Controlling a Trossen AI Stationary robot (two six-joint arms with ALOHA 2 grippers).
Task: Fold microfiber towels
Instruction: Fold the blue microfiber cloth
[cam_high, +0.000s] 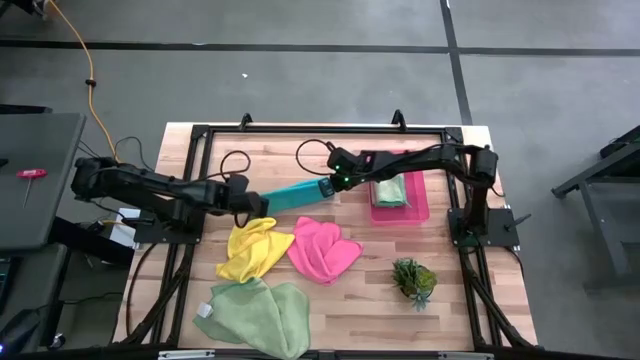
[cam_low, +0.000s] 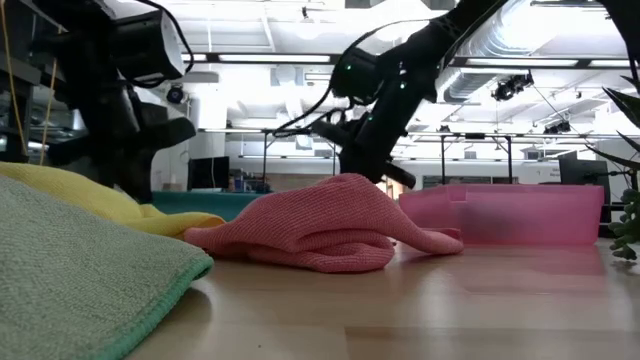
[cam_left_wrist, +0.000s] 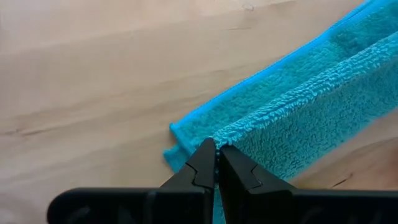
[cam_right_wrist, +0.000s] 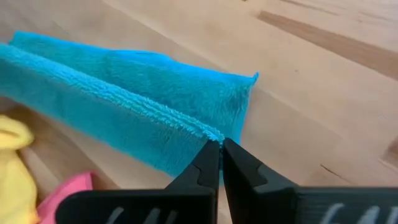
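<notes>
the left claw (cam_left_wrist: 216, 163) is pinched tight on 1 end of the teal towel (cam_high: 292, 195), its 2 tips meeting on the upper fuzzy edge of the cloth. the right claw (cam_right_wrist: 220, 158) is pinched the same way on the opposite end of that towel, so the folded teal strip stretches between the 2 claws, low over the wooden counter (cam_high: 370, 290).

just beside the left claw, toward the near edge of the counter, lies the crumpled yellow towel (cam_high: 254, 248), and touching it the hot pink towel (cam_high: 322, 250), bunched in a heap. further that way, at the front edge, a pale green towel (cam_high: 257, 313) lies loosely spread.

just to the right of the right claw sits the pink plastic tray (cam_high: 420, 208) with a folded pale green cloth (cam_high: 390, 190) inside it. a small spiky green plant (cam_high: 413, 278) stands well apart from both claws, near the front right part of the counter.
</notes>
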